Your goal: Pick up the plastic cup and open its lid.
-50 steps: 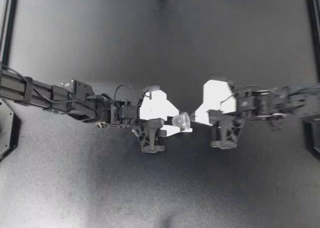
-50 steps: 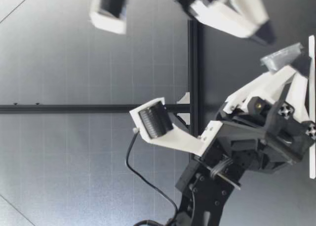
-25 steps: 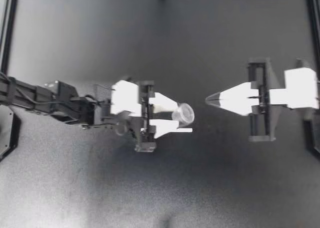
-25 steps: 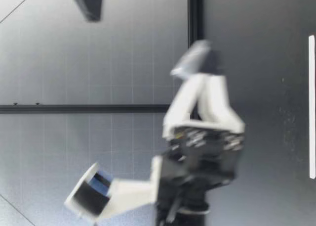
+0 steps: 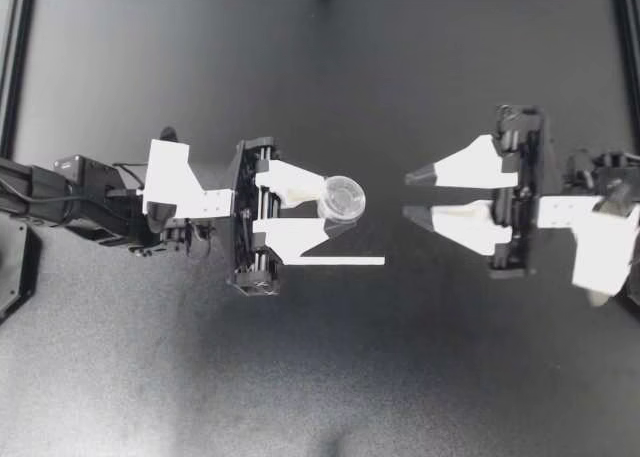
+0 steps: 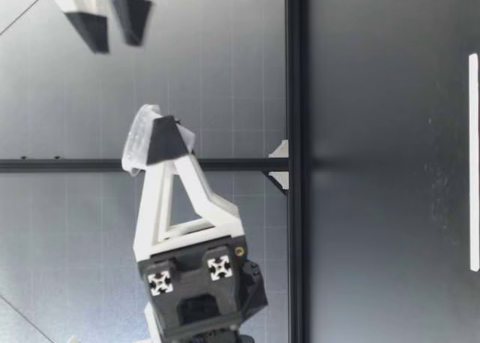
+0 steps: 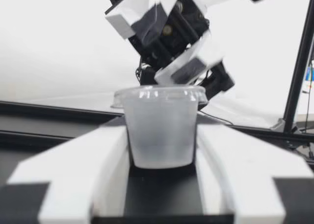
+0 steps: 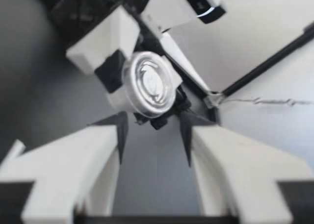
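Left gripper (image 5: 337, 208) clamped on the plastic cup (image 5: 342, 196) from both sides, cup raised above the table (image 5: 450, 377), lid (image 8: 151, 83) on; right gripper (image 5: 409, 195) at 3 o'clock of the cup, apart, fingers spread, holding nothing

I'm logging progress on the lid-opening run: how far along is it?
Done: the cup is picked up, clamped in my left gripper well above the table. In hand: my right gripper, open, faces the lid across a gap. Left: grip the lid, which is on, and pull it off.
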